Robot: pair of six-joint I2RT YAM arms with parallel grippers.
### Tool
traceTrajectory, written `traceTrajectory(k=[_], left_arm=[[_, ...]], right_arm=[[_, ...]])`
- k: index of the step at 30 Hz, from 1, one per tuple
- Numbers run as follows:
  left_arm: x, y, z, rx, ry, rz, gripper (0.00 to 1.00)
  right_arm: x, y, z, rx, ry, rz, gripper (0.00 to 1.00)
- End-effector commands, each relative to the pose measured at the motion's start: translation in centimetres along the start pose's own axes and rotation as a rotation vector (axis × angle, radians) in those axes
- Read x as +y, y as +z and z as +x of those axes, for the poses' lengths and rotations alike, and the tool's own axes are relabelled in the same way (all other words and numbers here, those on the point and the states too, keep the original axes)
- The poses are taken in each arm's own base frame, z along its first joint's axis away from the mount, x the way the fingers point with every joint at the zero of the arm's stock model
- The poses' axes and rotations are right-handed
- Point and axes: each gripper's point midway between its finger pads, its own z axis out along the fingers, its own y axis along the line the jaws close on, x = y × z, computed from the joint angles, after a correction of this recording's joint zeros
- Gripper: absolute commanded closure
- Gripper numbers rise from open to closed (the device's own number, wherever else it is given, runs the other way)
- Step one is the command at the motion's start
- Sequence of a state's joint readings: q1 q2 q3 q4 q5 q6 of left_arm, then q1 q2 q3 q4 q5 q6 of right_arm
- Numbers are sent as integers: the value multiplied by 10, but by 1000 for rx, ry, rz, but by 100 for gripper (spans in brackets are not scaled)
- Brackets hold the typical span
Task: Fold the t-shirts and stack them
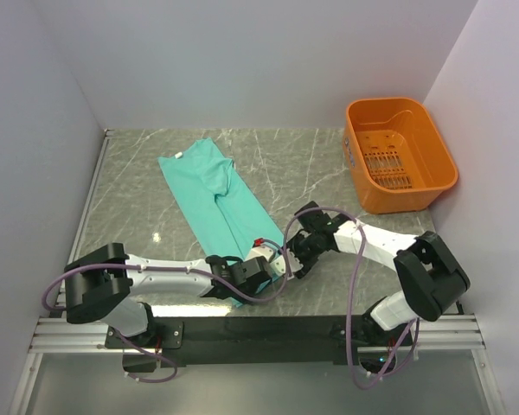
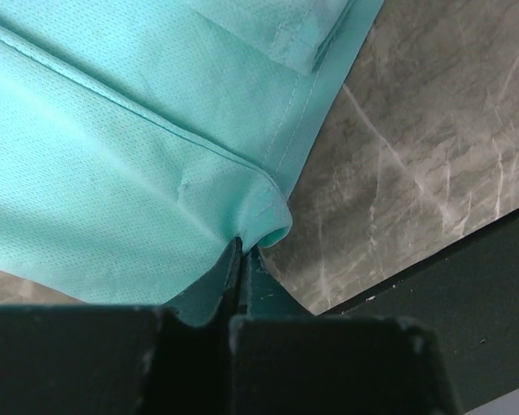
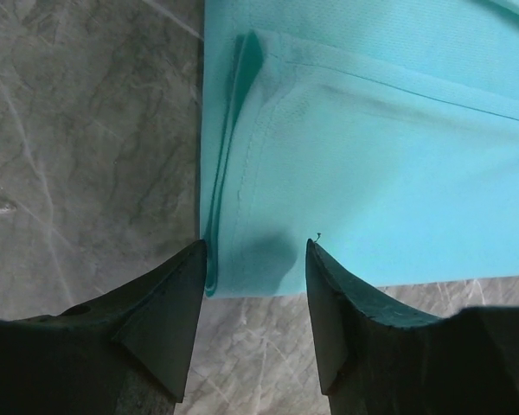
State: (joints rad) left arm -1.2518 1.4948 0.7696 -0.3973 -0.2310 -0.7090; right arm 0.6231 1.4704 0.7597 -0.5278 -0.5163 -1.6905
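Observation:
A turquoise t-shirt (image 1: 214, 192), folded into a long narrow strip, lies on the marble table from the far left down to the near middle. My left gripper (image 1: 261, 271) is shut on its near bottom corner; the left wrist view shows the fingers (image 2: 240, 259) pinching a curled hem of the t-shirt (image 2: 112, 190). My right gripper (image 1: 287, 259) is open just right of it; in the right wrist view its gripper (image 3: 255, 259) straddles the shirt's other bottom corner (image 3: 251, 268), with the fingers at the cloth edge, not closed on it.
An orange plastic basket (image 1: 432, 186) stands at the far right, holding nothing I can see. White walls close in the table on the left, back and right. The black base rail (image 1: 259, 328) runs along the near edge.

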Motion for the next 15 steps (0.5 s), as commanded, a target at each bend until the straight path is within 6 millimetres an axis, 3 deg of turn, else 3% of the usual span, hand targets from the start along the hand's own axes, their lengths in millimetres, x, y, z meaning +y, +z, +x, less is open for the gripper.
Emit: traceTrajectory(k=[1,10,15], left_arm=[[1,-2,18,54,-1,14,100],[2,1,25,71,4,16,100],[2,-1,22,56,9,16,100]], right_arm=[[3,6,5,50,-4,-8,44],[-13,-23,-29,-120,80,86,43],[-16,-35,-19,-143,140,108,41]])
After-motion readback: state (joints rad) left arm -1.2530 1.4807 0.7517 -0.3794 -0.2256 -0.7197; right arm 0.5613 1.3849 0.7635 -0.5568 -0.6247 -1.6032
